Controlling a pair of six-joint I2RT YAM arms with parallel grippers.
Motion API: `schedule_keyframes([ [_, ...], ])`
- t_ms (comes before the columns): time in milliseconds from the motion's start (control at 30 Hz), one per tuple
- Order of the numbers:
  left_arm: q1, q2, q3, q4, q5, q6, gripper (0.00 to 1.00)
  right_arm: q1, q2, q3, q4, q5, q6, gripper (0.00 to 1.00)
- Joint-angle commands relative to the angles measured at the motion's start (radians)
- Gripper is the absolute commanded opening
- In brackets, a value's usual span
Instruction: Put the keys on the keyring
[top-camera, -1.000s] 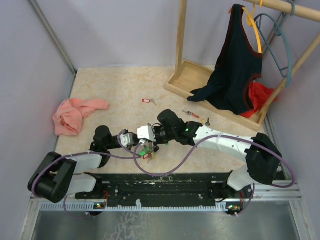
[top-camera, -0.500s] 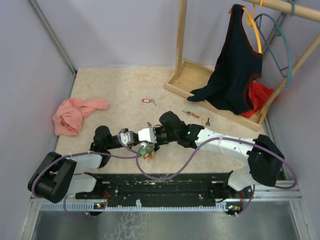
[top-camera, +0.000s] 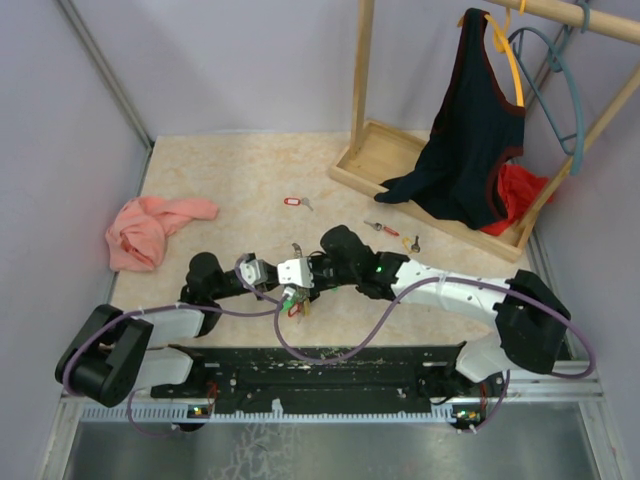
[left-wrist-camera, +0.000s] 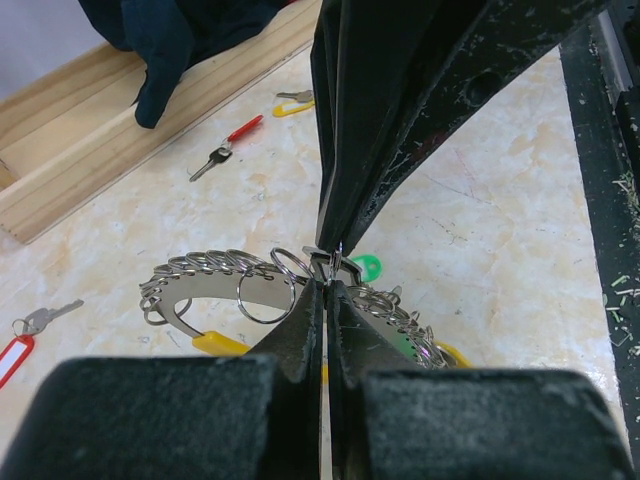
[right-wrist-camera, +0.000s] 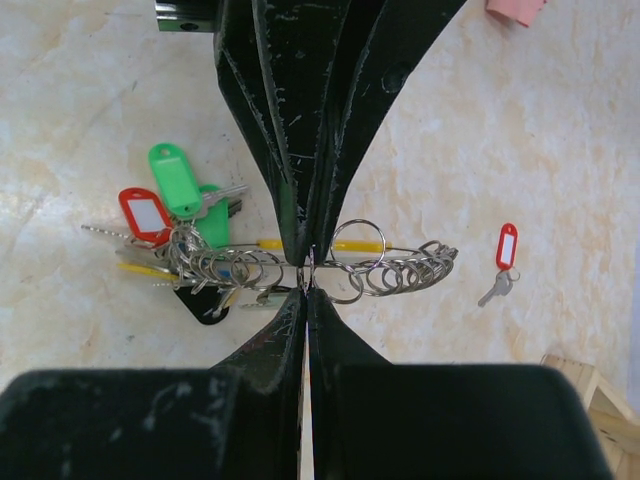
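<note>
Two pinches, one keyring: left gripper and right gripper clamp tip to tip on its wire, low over the table. Best to hold steady and part it gently; red key lies well apart.

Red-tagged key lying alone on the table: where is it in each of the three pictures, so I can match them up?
Top external: the red-tagged key lies at upper middle, beyond both arms.
Left wrist: bottom-left corner, tag cut by the edge.
Right wrist: right side, just past the keyring end.
Shared landmark: the wooden rack base, upper left in left wrist, bottom-right corner in right wrist.
</note>
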Motion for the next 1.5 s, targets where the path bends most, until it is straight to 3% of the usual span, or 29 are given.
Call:
schedule_keyframes([
  [0,0.013,-0.009,-0.009,0.124,-0.019,-0.055,0.0,0.025,-0.044,-0.028,0.062,0.019,-0.013,0.0],
  [667,0.062,0.097,-0.062,0.466,0.024,-0.244,0.0,0.025,-0.07,-0.107,0.151,0.064,-0.001,0.0],
  [1067,0.061,0.07,-0.029,0.325,0.113,-0.148,0.0,0.003,-0.086,-0.043,0.13,-0.1,0.088,0.0],
  [1467,0.056,0.075,-0.018,0.307,0.155,-0.116,0.0,-0.024,-0.063,0.015,0.108,-0.181,0.171,0.0],
])
